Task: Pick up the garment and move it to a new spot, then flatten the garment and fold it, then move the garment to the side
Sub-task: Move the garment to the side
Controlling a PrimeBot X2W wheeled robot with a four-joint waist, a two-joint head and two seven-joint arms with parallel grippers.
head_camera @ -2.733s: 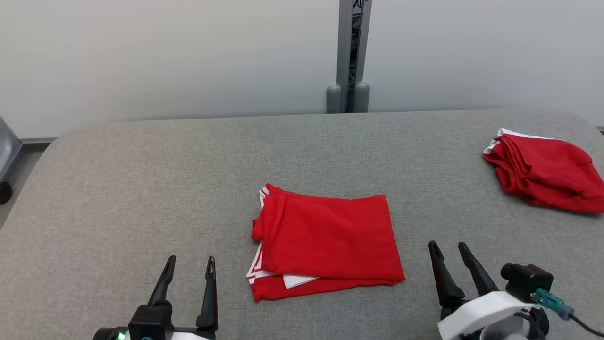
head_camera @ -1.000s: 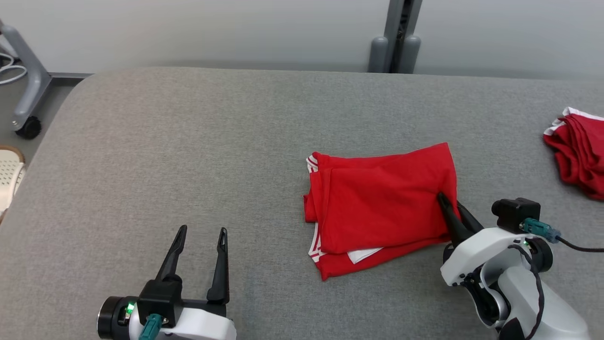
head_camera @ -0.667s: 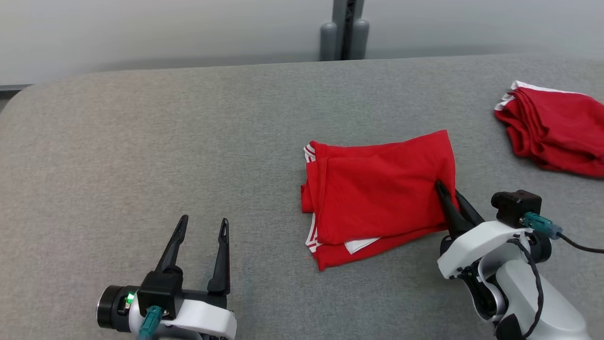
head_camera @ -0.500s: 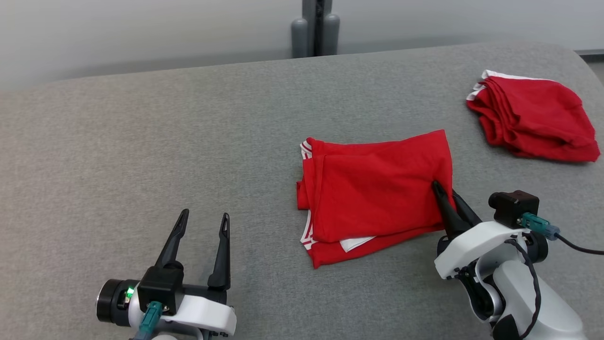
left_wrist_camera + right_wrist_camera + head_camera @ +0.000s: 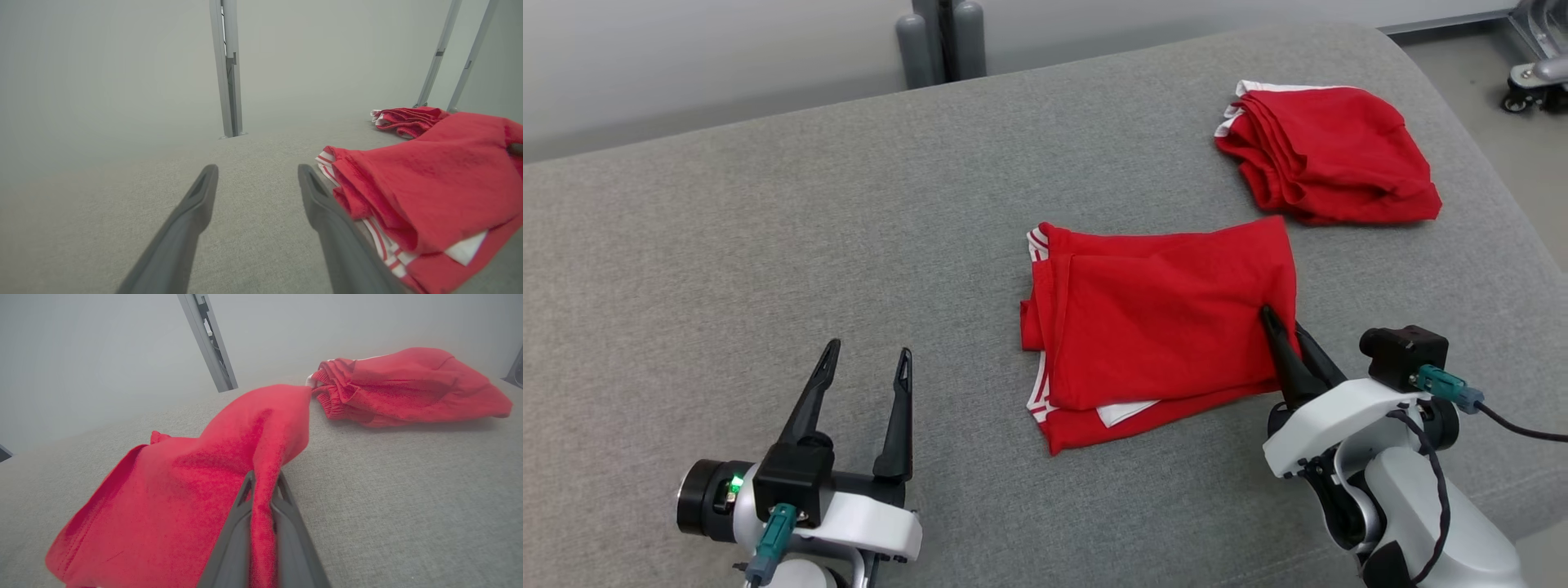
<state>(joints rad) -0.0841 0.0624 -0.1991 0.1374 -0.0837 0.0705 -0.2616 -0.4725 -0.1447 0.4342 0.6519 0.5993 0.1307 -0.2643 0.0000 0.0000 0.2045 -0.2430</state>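
Observation:
The garment (image 5: 1160,314) is a folded red piece with white stripes, lying mid-table on the grey surface. My right gripper (image 5: 1281,325) is shut on its right edge, and the cloth there is lifted slightly. In the right wrist view the red fabric (image 5: 229,473) is pinched between the two dark fingers (image 5: 241,522) and drapes over them. My left gripper (image 5: 866,359) stands open at the lower left, apart from the garment, nothing between its fingers. The left wrist view has the garment (image 5: 429,183) to the right of the open fingers (image 5: 192,212).
A second folded red garment (image 5: 1327,151) lies at the far right of the table, close behind the held one. The table's right edge (image 5: 1503,212) curves down near it. A grey post (image 5: 939,37) stands behind the table. A wheeled base (image 5: 1531,77) sits on the floor at the upper right.
The right gripper has closed on the garment's right edge and kept hold. The head camera has swung right since, shifting the whole picture left. The left gripper stays open.

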